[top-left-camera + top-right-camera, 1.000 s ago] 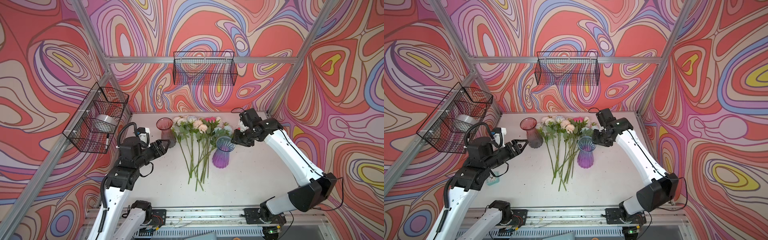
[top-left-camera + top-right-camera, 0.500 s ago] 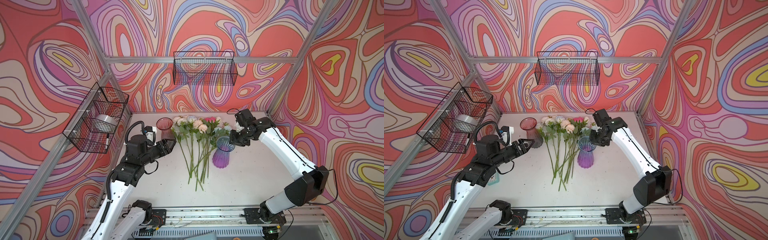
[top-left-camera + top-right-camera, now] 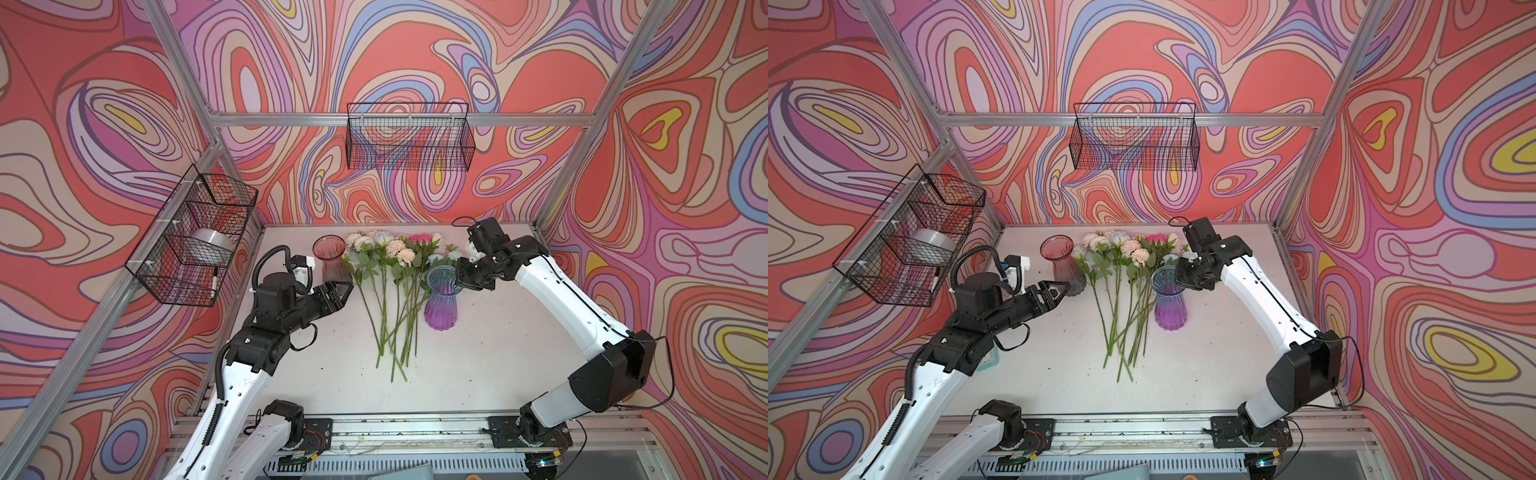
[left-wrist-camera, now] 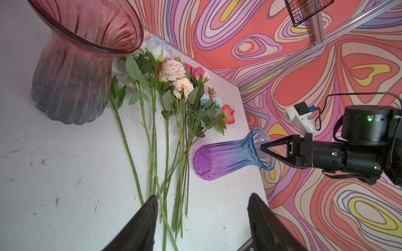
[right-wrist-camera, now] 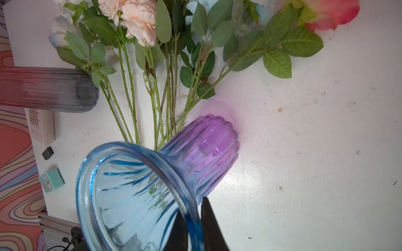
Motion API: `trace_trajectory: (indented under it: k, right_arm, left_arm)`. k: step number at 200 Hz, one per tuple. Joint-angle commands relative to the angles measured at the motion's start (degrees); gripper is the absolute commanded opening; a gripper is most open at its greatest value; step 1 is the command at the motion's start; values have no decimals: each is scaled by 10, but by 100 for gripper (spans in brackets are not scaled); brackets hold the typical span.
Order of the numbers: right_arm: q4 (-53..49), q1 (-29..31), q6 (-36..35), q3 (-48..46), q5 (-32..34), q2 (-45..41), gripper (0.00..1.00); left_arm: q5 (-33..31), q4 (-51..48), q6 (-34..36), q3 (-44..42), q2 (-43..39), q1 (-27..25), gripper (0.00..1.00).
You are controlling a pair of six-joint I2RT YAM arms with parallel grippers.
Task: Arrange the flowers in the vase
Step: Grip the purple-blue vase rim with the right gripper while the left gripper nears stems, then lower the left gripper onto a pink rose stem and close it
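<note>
R gripper (image 4: pixel 263 148) slid left from beside blue-purple vase (image 3: pixel 440 305) onto its rim; jaws went from part-open to clamped on glass. L gripper (image 3: pixel 1062 291) pushed fwd toward flowers (image 3: pixel 390 291), now by red vase (image 3: pixel 330 262) base; L arm more extended.

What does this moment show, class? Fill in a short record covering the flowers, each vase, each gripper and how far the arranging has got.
flowers: lying flat on the table, stems roughly side by side, none in a vase
blue-purple vase: standing to the right of the stems in both top views, empty
red vase: standing to the left of the blooms, looks empty
right gripper: shut on the blue-purple vase's rim
left gripper: open, holding nothing, near the red vase's base
progress: no flower placed yet
</note>
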Motion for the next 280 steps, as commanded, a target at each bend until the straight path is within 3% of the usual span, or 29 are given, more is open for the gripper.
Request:
trace_trajectory:
  k: [1,29,62,84,126,166,190,242,280]
  right_arm:
    - [12,-3,2,0,60,-12,0]
    - [28,-35,10,-44,48,-43,0]
    - [31,-121,-12,-95,12,-97,0]
    - [31,-172,-26,-122,-22,-123,0]
    - [26,-203,-28,-144,-30,-147,0]
    - [30,-207,-31,-165,-50,-152,0]
    - [23,-207,-37,-153,-47,-152,15]
    - [23,-207,-45,-133,-25,-172,28]
    - [-6,-207,-67,-83,51,-200,35]
  left_arm:
    - [21,15,13,23,15,-3,66]
    - [37,24,15,28,33,-4,65]
    - [30,-5,36,53,71,-14,60]
    - [-28,-51,70,88,109,-62,57]
    - [-126,-85,89,132,178,-156,56]
    - [-155,-85,90,145,243,-207,54]
    - [-164,-82,92,152,276,-224,54]
    - [-184,-75,99,171,334,-249,54]
    - [-234,-82,107,190,371,-286,49]
